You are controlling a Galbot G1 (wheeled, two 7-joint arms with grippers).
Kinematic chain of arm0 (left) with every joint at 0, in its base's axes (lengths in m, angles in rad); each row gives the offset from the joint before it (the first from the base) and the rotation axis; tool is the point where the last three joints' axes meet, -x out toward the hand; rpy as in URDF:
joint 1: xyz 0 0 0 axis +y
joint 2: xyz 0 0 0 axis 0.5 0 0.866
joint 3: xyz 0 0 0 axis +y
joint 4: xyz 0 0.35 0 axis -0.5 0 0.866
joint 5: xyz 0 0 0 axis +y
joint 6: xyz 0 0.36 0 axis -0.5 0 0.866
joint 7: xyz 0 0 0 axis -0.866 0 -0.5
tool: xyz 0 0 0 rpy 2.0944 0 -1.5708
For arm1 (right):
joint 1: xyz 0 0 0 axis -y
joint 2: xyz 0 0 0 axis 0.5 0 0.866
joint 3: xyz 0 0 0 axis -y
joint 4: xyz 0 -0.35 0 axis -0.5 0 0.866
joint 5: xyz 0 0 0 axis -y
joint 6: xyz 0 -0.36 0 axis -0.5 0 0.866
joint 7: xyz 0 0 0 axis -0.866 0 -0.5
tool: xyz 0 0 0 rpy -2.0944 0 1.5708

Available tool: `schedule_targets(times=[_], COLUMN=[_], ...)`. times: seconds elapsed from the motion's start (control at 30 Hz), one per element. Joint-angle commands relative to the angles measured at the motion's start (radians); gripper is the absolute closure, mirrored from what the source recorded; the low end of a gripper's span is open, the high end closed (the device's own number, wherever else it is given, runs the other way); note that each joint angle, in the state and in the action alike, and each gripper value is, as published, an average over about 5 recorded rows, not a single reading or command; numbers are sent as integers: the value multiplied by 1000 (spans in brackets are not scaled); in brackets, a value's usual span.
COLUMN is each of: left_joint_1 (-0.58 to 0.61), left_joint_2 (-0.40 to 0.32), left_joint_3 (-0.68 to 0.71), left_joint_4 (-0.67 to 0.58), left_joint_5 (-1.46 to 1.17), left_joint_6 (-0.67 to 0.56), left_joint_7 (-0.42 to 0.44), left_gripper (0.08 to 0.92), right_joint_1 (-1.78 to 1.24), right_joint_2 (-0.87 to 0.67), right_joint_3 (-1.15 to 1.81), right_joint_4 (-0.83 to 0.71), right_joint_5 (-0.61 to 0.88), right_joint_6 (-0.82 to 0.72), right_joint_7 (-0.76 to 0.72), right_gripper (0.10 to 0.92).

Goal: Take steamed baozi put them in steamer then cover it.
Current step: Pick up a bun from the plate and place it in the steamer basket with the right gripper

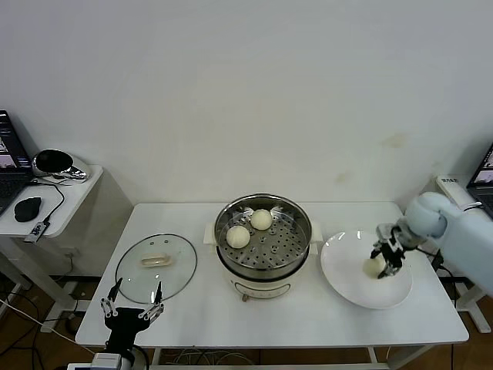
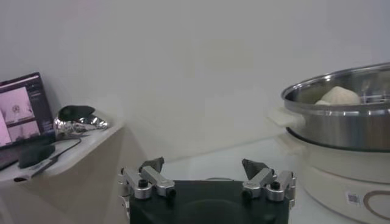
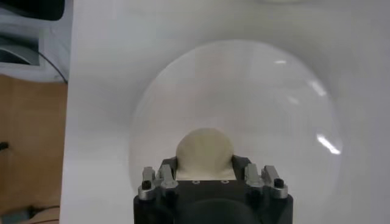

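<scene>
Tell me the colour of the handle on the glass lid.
Cream-white handle on the lid; clearest in the head view.

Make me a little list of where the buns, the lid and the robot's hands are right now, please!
buns in steamer: two
bun on plate: one
right gripper: shut on the plate bun
left gripper: open, idle at the table's near edge, in front of the lid
lid: flat on the table, left of the steamer
steamer: uncovered

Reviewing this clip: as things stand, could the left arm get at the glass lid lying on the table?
Probably yes. The left gripper, open, hangs at the table's near edge just in front of the cover, which lies flat with its handle up and nothing between them.
</scene>
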Motion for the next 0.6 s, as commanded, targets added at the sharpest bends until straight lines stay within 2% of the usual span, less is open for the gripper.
schedule_targets(times=[0.03, 0.3, 0.6], left_joint_1=[-6, -18, -7], left_joint_2=[8, 11, -6], left_joint_3=[0, -9, -32], left_joint_4=[-3, 2, -7], left_joint_5=[-7, -17, -22], left_joint_6=[3, 6, 4], left_joint_7=[0, 1, 0], left_gripper=[177, 177, 177], right_joint_1=[369, 510, 458], right_joint_2=[77, 285, 510], right_joint_3=[-123, -208, -358], right_joint_4=[1, 11, 59], right_joint_5=[149, 253, 276], right_joint_6=[13, 36, 189], right_joint_7=[-53, -27, 41], right_gripper=[457, 457, 448])
